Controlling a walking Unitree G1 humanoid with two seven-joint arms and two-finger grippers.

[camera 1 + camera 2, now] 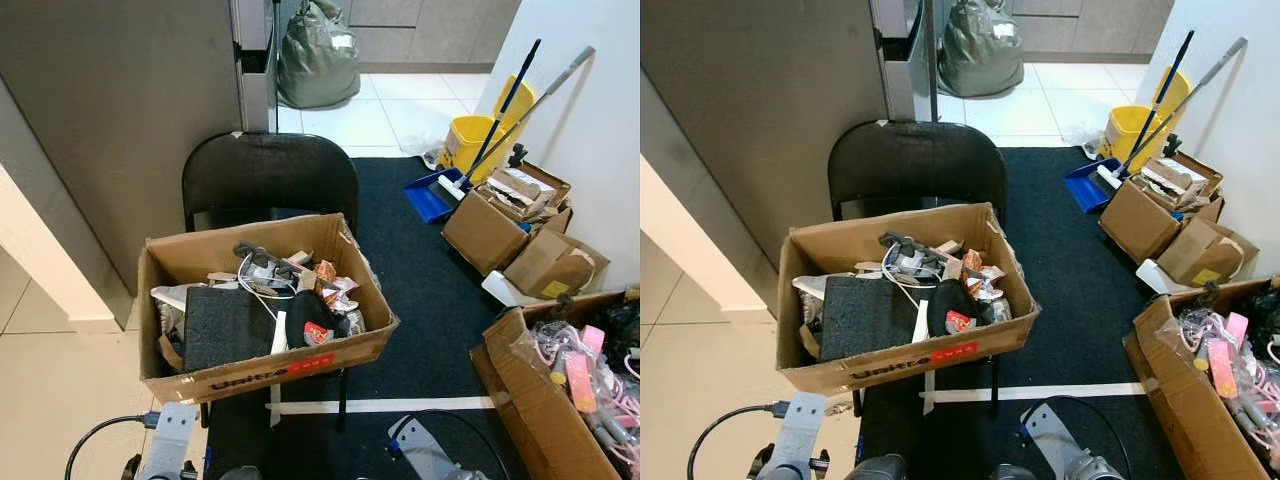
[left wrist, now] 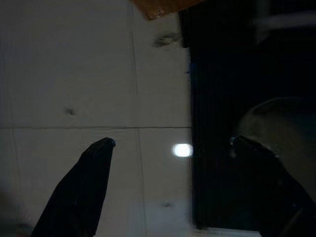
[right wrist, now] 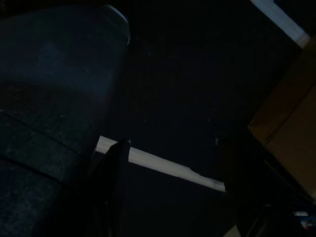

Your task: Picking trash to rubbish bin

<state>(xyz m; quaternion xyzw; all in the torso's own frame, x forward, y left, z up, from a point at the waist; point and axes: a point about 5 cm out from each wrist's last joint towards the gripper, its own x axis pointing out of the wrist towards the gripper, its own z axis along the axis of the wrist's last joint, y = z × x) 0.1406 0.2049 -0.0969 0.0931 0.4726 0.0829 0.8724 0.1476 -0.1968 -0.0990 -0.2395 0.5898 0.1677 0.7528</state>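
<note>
While both arms are hanging low at the robot's sides, the left gripper (image 2: 170,148) is pointing down at pale floor tiles (image 2: 74,74), its two black fingers (image 2: 84,182) standing wide apart with nothing between them; a dark carpet (image 1: 420,290) edge is running just beside its far finger; the right gripper (image 3: 173,168) is hanging over the carpet in deep shade, and its fingers too are looking spread and empty, with a white tape line (image 3: 168,170) crossing beneath them and a cardboard edge off to one side; ahead of both grippers and at about their height, a box (image 1: 200,255) full of trash (image 1: 300,300) is sitting on a black chair (image 1: 270,170); wires, wrappers and a dark mat are lying mixed inside it; further ahead, beyond the chair, a filled bag (image 1: 318,55) is resting on the tiles; off to the right gripper's side, more boxes (image 1: 505,225), a yellow bucket (image 1: 470,140) and a mop (image 1: 500,130) are standing along the wall
</note>
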